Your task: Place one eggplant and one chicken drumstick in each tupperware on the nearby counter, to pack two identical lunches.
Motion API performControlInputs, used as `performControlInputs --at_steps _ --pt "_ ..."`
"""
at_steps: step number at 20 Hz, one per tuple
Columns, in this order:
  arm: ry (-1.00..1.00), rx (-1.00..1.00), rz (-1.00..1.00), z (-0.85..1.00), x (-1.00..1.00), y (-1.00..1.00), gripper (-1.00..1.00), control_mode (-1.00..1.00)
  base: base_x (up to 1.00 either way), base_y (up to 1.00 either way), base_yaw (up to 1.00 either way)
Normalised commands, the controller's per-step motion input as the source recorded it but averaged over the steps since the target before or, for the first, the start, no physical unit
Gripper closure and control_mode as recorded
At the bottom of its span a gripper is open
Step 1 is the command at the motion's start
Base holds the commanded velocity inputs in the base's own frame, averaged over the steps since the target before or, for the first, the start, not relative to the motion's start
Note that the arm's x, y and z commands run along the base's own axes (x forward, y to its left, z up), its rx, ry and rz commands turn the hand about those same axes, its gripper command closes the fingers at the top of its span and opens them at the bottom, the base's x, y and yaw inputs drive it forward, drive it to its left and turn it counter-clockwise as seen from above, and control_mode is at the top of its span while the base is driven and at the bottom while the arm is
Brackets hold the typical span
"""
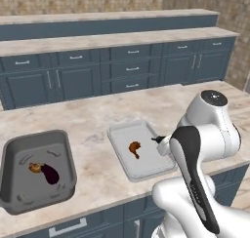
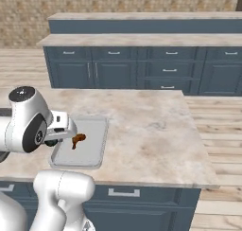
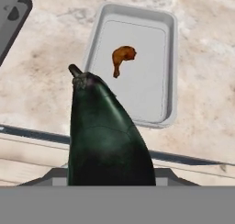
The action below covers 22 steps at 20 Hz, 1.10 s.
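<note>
Already, on the counter (image 1: 97, 115), the dark tub (image 1: 37, 169) at left holds an eggplant (image 1: 50, 174) and drumstick (image 1: 34, 168); the pale tray (image 1: 141, 149) holds one drumstick (image 1: 135, 148). My gripper (image 1: 159, 140), clenched around the second eggplant (image 3: 108, 140), hovers by the tray's near edge, that last placement still undone.
</note>
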Motion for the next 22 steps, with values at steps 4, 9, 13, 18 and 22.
performControlInputs --at_steps 4,9,13,18,22 --pt "0.00 0.00 0.00 0.00 0.00 0.00 1.00 1.00 0.57 0.18 -0.07" --pt "-0.01 0.00 -0.03 -0.06 0.21 0.04 1.00 -1.00 0.36 0.12 -0.04" --pt "-0.05 -0.01 -0.09 -0.31 0.56 0.03 1.00 -1.00 0.00 0.00 0.00" --pt "-0.01 -0.03 -0.10 -0.49 0.49 0.00 1.00 -1.00 0.00 0.00 0.00" --pt "0.00 -0.03 -0.10 -0.54 0.37 -0.04 1.00 -1.00 0.00 0.00 0.00"
